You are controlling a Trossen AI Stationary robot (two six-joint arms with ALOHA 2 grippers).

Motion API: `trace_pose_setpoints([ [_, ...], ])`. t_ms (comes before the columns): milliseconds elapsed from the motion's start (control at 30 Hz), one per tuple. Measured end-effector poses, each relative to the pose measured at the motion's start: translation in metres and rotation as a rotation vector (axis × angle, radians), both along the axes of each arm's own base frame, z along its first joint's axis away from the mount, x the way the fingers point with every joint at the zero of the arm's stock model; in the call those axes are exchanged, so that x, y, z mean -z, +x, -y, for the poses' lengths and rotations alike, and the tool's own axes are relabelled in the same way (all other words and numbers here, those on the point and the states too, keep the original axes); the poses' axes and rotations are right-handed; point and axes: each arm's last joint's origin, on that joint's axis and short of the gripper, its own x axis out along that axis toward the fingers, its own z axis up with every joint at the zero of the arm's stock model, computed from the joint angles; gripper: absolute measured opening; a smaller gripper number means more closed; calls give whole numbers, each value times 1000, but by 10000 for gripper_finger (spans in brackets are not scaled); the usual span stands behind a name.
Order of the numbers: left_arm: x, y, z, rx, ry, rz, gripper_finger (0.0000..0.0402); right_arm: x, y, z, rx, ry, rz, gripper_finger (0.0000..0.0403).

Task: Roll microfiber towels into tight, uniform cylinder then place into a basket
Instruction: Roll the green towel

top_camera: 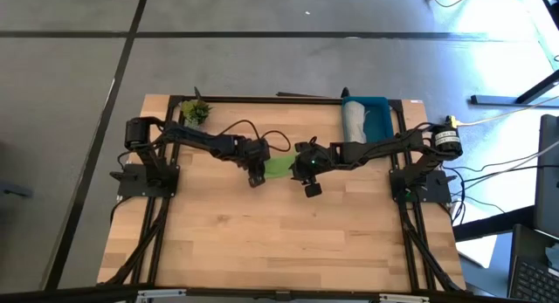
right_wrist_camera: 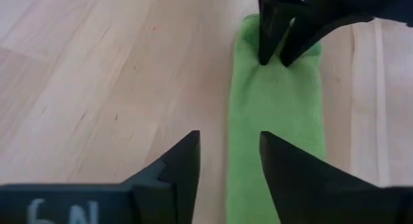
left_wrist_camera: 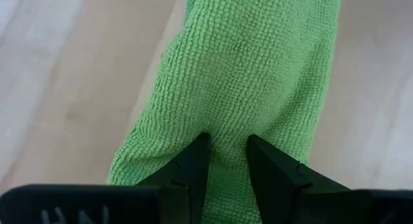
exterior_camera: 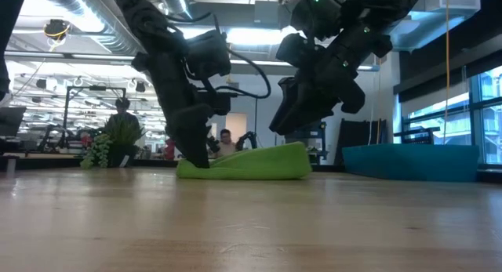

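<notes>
The green towel lies on the wooden table as a long narrow roll or folded band, running between my two grippers. My left gripper stands on the towel's left end, shut on its cloth. My right gripper hangs open over the towel's right end; in the low view it is clear above the cloth and touches nothing. A rolled light grey towel lies in the blue basket at the back right. My left gripper pinches a narrow ridge of the green towel's top cloth between its two fingers, near the towel's left end. The fingers come steeply from above and stand across the band's width. The towel lies on the table.
A small green plant sprig sits at the table's back left. The blue basket stands to the right of and behind the towel. Bare wood stretches toward the near edge. People and desks show in the room beyond.
</notes>
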Motion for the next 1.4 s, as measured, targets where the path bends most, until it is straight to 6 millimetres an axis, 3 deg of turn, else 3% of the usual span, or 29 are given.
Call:
trace_pose_setpoints([
  [267, 0, 0, 1, 17, -26, 4, 105, 0, 0, 0, 23, 24, -1, 243],
  [467, 0, 0, 2, 32, -43, 8, 105, 13, 8, 0, 45, 46, 11, 286],
  [633, 0, 1, 2, 32, -41, 10, 105, 23, 14, 6, 55, 42, 31, 292],
  [1233, 0, 6, 1, -2, 9, 74, 105, 25, 13, 7, 66, 48, 12, 292],
  [1400, 0, 6, 8, 43, 26, 54, 105, 25, 13, 7, 66, 48, 13, 292],
])
